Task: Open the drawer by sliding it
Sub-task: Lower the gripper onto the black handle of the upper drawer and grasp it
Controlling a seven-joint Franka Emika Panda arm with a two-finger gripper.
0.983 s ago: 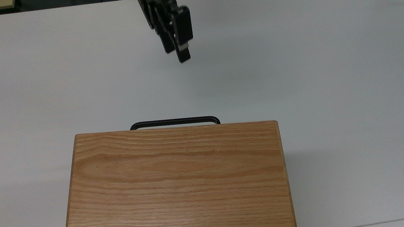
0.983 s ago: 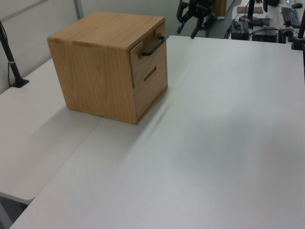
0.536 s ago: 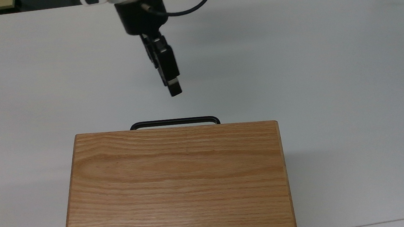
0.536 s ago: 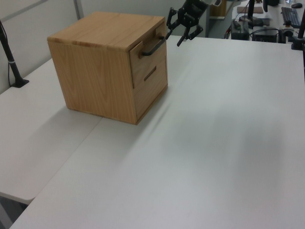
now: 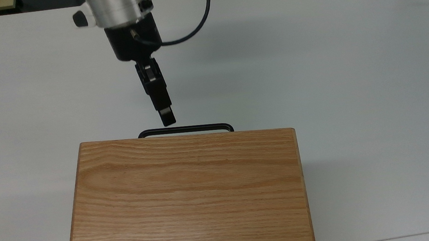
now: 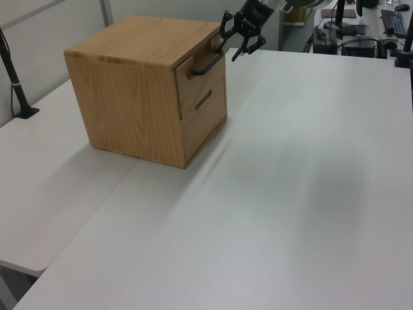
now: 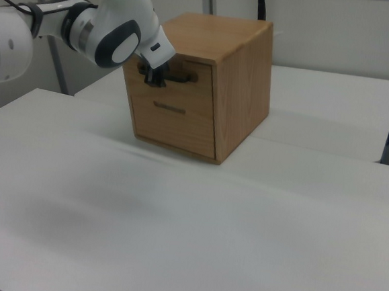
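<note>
Drawer (image 6: 201, 84) shut flush in cabinet (image 5: 186, 198) on counter (image 5: 352, 83), handle (image 5: 185, 130) just ahead of empty, spread-fingered gripper (image 6: 237, 40), seemingly positioned to straddle the bar before pulling.

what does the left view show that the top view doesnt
The left view alone shows the cabinet's front: the drawer panel, a lower panel with a slot pull, and the open tool with its fingers spread. The top view alone shows the grained top from straight above and the arm's silver wrist. Both show the black bar handle and white table.
</note>
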